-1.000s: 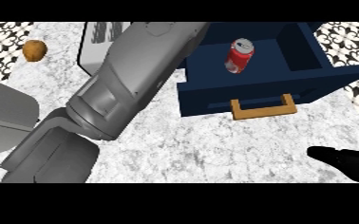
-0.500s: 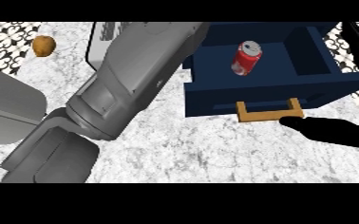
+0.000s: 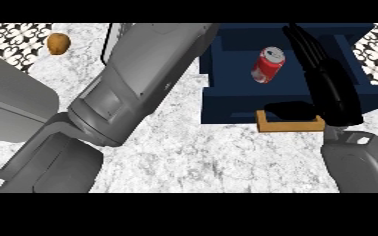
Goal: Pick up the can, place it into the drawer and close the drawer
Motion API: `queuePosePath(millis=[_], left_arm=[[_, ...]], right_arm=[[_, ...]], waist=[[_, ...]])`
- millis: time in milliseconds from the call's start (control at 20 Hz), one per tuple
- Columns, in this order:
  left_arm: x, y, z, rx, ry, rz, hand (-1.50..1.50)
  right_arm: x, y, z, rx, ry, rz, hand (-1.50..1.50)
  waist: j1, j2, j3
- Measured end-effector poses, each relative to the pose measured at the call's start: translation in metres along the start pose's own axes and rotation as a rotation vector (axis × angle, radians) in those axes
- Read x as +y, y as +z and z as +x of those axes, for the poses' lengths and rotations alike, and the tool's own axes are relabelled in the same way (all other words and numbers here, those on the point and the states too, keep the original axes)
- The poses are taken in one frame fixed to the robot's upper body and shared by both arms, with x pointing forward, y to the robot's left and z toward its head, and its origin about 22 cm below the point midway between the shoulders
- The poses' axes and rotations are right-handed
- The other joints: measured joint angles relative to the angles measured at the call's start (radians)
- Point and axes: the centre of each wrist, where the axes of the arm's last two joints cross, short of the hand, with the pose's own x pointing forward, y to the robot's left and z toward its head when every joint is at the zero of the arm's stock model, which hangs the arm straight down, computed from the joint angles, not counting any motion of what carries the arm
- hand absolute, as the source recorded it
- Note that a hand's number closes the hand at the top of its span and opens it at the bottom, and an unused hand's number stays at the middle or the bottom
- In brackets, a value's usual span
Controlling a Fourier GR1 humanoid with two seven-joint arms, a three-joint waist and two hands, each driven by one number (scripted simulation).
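Stretching across the white stone counter (image 3: 221, 160), the grey left forearm (image 3: 140, 85) is seen running from the near left to the far middle; its hand is out of view. At the right, the dark blue drawer (image 3: 229, 107) is shown standing open. The right hand (image 3: 332, 95) is laid over it with fingers straight and released, nothing grasped, and the thumb is set across the tan handle (image 3: 288, 126). The red can (image 3: 267, 65) is seen standing upright inside the drawer, left of those fingers and apart from them. It is judged to be light, stiff yet thin-walled, smooth and apt to roll; were it lifted, it would best be taken round its middle. With the can stowed, only the closing is judged to be outstanding, best done by a push at the front panel by the handle. A small brown lump (image 3: 59, 43) is seen at the far left.
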Motion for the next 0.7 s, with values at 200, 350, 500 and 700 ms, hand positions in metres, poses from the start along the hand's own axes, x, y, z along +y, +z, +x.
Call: queuePosePath(millis=[200,350,500,700], left_arm=[[0.006,-0.003,0.001,0.012,0.013,-0.009,-1.5],[0.014,-0.006,0.006,0.014,0.019,-0.013,-1.5],[0.024,-0.011,0.006,0.011,0.016,-0.001,-1.5],[0.038,-0.014,0.001,0.014,0.009,0.009,-1.5]], right_arm=[[0.026,-0.012,-0.017,0.002,0.085,0.024,-1.5],[0.048,-0.022,-0.025,0.001,0.125,0.026,-1.5],[0.067,-0.034,-0.028,0.003,0.159,0.022,-1.5],[0.087,-0.05,-0.034,0.02,0.209,-0.003,-1.5]], waist=[[0.014,-0.005,0.0],[0.026,-0.008,0.0],[0.033,-0.009,0.0],[0.046,-0.013,-0.002]])
